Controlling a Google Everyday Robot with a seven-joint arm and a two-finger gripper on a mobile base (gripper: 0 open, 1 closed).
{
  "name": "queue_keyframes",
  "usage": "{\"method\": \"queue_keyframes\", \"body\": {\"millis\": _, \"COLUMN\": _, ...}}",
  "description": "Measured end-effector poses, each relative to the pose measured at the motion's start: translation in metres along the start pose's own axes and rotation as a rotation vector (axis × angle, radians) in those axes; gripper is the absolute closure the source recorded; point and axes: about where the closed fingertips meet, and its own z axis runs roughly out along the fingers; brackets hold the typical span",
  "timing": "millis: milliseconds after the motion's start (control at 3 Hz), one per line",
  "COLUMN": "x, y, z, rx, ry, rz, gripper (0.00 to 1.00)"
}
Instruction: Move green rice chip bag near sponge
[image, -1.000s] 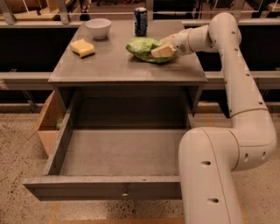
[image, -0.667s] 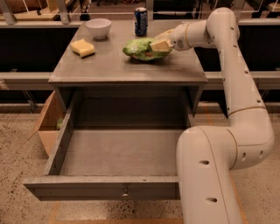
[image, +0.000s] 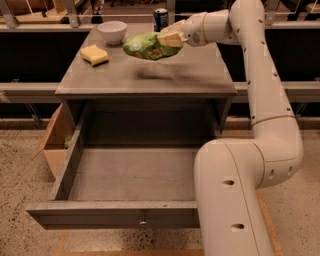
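The gripper, its pale yellow fingers closed on the right end of the green rice chip bag, holds the bag in the air above the back half of a grey table. The bag is a crinkled, glossy, light green plastic pouch. Its long axis runs roughly left to right, and the free end points left toward the sponge. A soft shadow lies on the tabletop beneath it. Small reddish print shows on the bag but cannot be read.

The sponge is a pale yellow block with a wavy outline. It lies flat near the table's left edge, apart from the bag. Just behind it stands a round white bowl, smooth and empty-looking from this angle. A dark blue can stands upright at the back edge, close behind the gripper — its label is not legible.

The robot arm is made of smooth, off-white, rounded segments. It rises from the lower right and bends over the table's right side. Below the matte tabletop, a wide grey drawer is pulled fully out — a small knob sits on its front panel. A brown cardboard box rests on the speckled floor at the left.
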Motion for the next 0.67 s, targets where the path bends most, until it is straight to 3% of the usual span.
{"method": "queue_keyframes", "body": {"millis": 667, "x": -0.015, "y": 0.016, "z": 0.045, "rx": -0.041, "ry": -0.024, "rz": 0.008, "gripper": 1.00}}
